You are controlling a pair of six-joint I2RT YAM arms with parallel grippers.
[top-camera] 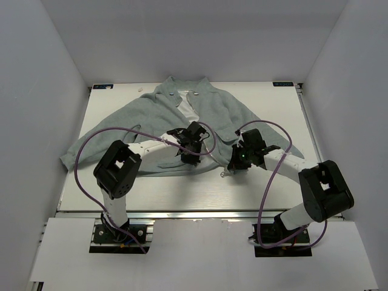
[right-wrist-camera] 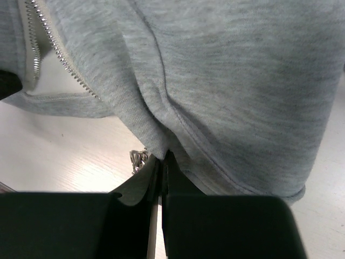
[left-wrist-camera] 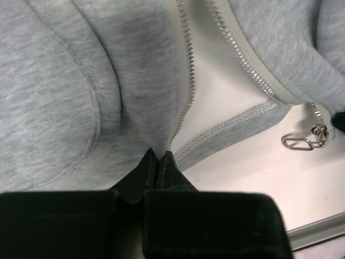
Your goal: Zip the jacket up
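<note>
Jacket [top-camera: 212, 112] in light grey-green fleece, lying front up on the white table [top-camera: 182, 188], collar [top-camera: 185, 91] toward the far edge and one sleeve [top-camera: 91, 142] spread out to the left. The front stands open: the two rows of zipper teeth [left-wrist-camera: 188, 70] run apart, with a wedge of white lining [left-wrist-camera: 221, 91] showing between them.

Left gripper [left-wrist-camera: 159, 156]: the fingers are pressed together on the lower hem of the jacket, just where one row of teeth ends, and the fleece bunches into folds above the tips. In the top view this gripper [top-camera: 193, 151] sits over the bottom of the opening, near the middle of the table.

Right gripper [right-wrist-camera: 161, 157]: the fingers are likewise closed, pinching the hem of the other front panel, whose seam lines converge toward the tips. In the top view it [top-camera: 237, 160] sits just beside the left one, on the hem to the right of the opening.

Zipper slider [left-wrist-camera: 319, 131]: hangs at the bottom end of the far row of teeth, its wire pull [left-wrist-camera: 297, 142] lying flat on bare table, apart from the left fingers. In the right wrist view a small metal part [right-wrist-camera: 139, 159], partly hidden, shows just beside the right fingertips.

Purple cables [top-camera: 85, 176] loop from each arm above the cloth.
</note>
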